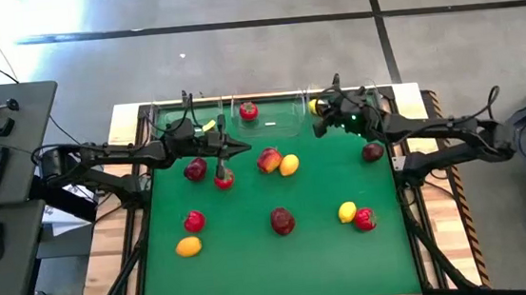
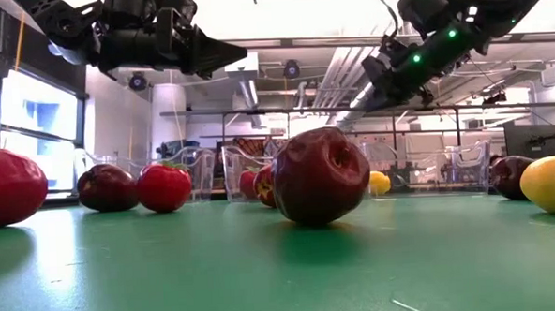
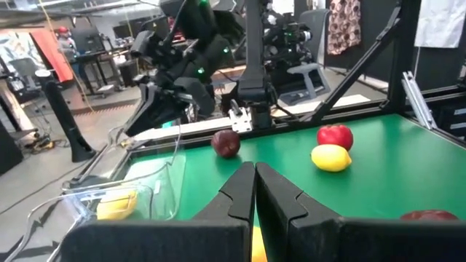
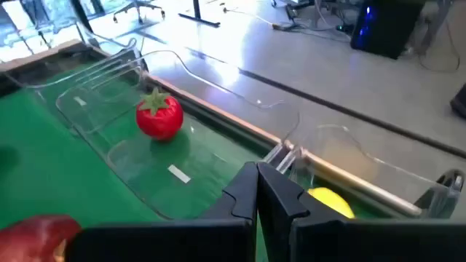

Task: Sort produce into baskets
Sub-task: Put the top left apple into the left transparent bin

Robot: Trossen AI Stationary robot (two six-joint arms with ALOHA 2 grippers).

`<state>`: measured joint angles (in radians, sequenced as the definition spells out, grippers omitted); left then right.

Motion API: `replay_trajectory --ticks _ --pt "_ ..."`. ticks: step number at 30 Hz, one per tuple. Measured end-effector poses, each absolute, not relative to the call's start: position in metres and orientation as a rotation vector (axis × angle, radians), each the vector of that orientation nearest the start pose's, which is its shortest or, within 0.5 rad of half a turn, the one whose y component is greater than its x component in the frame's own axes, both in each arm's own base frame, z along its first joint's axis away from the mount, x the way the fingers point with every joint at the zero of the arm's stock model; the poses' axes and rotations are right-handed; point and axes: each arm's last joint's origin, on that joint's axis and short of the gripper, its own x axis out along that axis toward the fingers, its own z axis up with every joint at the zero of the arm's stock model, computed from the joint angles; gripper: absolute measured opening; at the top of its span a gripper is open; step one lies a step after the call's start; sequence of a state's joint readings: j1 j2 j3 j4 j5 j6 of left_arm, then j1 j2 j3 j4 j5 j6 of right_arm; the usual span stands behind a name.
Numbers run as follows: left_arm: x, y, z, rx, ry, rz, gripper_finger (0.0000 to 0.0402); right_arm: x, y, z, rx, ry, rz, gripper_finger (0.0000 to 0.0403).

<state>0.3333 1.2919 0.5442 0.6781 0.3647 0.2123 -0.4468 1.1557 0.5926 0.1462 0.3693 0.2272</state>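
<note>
Three clear baskets stand along the mat's far edge: left (image 1: 166, 113), middle (image 1: 280, 127), right (image 1: 373, 92). A red green-topped fruit (image 4: 159, 116) lies in the middle basket and a lemon (image 4: 331, 202) in the right one. Other produce lies loose on the green mat, among it a dark apple (image 1: 283, 221), a red-orange apple (image 1: 268, 159) and a lemon (image 1: 288, 165). My left gripper (image 1: 247, 147) hangs shut above the mat near the red-orange apple, holding nothing. My right gripper (image 4: 256, 173) is shut and bare over the wall between the middle and right baskets.
More fruit is scattered on the mat: a dark apple (image 1: 195, 170), a red fruit (image 1: 224, 179), a dark apple (image 1: 372, 151) at the right, a red fruit (image 1: 194, 220), an orange lemon (image 1: 189, 247), a lemon (image 1: 347, 212), a red fruit (image 1: 365, 219). The mat's near part (image 1: 284, 279) is bare.
</note>
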Motion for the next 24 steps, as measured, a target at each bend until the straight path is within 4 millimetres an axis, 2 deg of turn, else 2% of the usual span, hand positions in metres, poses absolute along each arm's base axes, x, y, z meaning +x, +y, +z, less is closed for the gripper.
replay_trajectory --ticks 4,6,13,17,24 --pt "0.251 0.076 0.228 0.205 0.063 -0.029 0.0 0.214 -0.112 0.229 0.224 0.317 -0.769 0.0" --pt "0.251 0.076 0.228 0.218 0.063 -0.028 0.0 0.218 -0.105 0.231 0.188 0.305 -0.689 0.0" --pt "0.251 0.076 0.223 0.197 0.115 -0.034 0.0 0.233 -0.061 0.228 0.052 0.342 -0.518 0.0" --pt "0.25 0.077 0.219 0.186 0.156 -0.006 0.0 0.232 -0.035 0.215 0.005 0.306 -0.494 0.0" --pt "0.25 0.07 0.208 0.168 0.266 -0.031 0.0 0.217 0.0 0.185 0.007 0.231 -0.386 0.0"
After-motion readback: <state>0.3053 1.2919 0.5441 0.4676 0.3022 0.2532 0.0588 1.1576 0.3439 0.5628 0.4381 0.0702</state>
